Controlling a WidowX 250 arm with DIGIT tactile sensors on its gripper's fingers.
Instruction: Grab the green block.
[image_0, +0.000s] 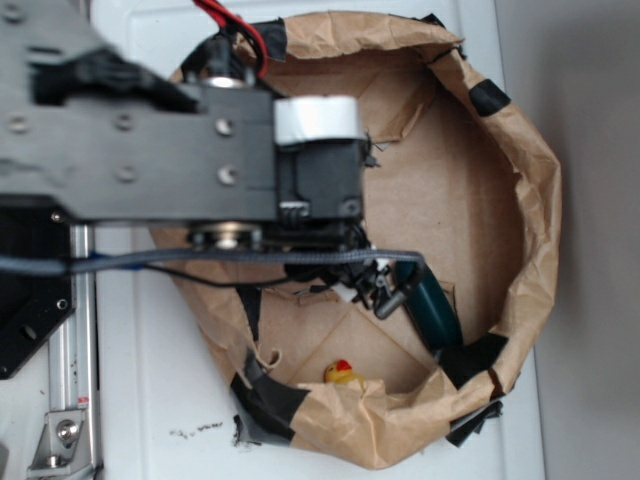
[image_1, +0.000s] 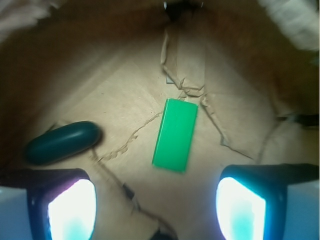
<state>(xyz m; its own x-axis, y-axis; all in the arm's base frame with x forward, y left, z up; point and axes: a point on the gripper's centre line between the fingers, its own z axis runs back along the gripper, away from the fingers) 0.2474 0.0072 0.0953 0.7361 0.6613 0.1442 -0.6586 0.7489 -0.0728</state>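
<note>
A: Best way in? Gripper (image_1: 156, 207) spread wide, holding nothing.

B: Straight down, wrist turned so the 2 fingers (image_1: 72, 209) close across the short width of the green block (image_1: 175, 135).

A: Block's place?

B: Flat on the paper floor, just beyond and centred between the fingers; teal oval (image_1: 62, 141) to the left.

We see the black robot arm (image_0: 180, 140), with a white tape band (image_0: 318, 120) on its wrist, reaching over a brown crumpled-paper basin patched with black tape (image_0: 530, 190). Its gripper (image_0: 385, 290) hangs low inside the basin, just beside a dark teal rounded oval object (image_0: 437, 312); we cannot tell how its jaws stand. A small yellow duck with a red top (image_0: 342, 374) sits against the near paper wall. 1 red wire (image_0: 235, 30) runs along the arm.
</note>
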